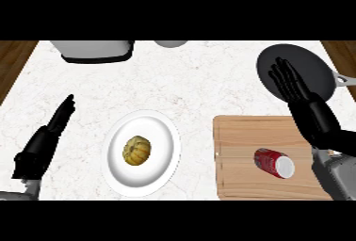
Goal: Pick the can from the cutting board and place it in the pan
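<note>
1. A white marbled tabletop (201,80) with faint grey veining fills most of the head view, its surface running from the upper edge down to the lower one.
2. Dark brown wood (14,61) shows along the tabletop's left and right margins, wider toward the upper corners.
3. A light wooden cutting board (250,136) lies at the lower right of the tabletop, its far edge near the pan.
4. The red can (274,163) lies on its side on the cutting board, at about the board's centre, its pale end facing the lower right.
5. A dark grey pan (316,66) sits at the upper right, its light handle (343,80) pointing toward the right edge; nothing shows on the visible part of its floor.
6. The right robot hand (292,82) hovers over the pan's left half, fingers straight and spread, holding nothing; its forearm crosses the cutting board's right side, just beside the can.
7. The left robot hand (57,120) shows at the left edge, seen edge-on with straight fingers pointing up the view, open and holding nothing.
8. A white plate (156,136) lies in the lower middle, well apart from the cutting board, carrying a yellow-brown ribbed squash (137,150) at its centre.
9. At the upper edge stand a grey vessel on a black base (95,52) and part of a second pale round object (171,43), both cut off by the view.
</note>
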`<state>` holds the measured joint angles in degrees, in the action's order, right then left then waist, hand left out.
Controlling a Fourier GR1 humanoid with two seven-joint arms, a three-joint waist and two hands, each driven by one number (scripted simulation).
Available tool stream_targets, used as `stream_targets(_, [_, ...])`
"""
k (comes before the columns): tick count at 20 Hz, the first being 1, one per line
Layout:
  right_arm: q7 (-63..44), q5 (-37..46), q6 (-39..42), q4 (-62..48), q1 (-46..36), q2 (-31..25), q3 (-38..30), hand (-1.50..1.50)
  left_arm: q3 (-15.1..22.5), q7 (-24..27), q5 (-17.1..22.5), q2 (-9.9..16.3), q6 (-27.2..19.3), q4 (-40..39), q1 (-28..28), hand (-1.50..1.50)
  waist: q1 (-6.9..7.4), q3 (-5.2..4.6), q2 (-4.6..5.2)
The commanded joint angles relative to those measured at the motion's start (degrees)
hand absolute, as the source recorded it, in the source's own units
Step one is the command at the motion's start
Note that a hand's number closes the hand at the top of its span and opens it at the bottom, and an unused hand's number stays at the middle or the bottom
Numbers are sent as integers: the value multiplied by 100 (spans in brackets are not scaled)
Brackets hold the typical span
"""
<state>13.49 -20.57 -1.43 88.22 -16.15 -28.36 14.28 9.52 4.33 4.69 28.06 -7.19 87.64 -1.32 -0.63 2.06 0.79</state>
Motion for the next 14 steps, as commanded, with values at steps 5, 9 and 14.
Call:
stream_targets(5, [-38,-62,1725,-1743,-697,-593,50,-150,241,-902,117,-258,191,367,-648,0,251,-191,-11])
stream_targets(9, [649,2618,219,-1361,-527,-1636,575,150,302,-913,321,-416,307,174,-599,0,63,-198,-35])
stream_targets(14, [2553,1973,-176,-2967,332,-336,15,-150,334,-1175,215,-671,291,58,-842,0,80,-197,-53])
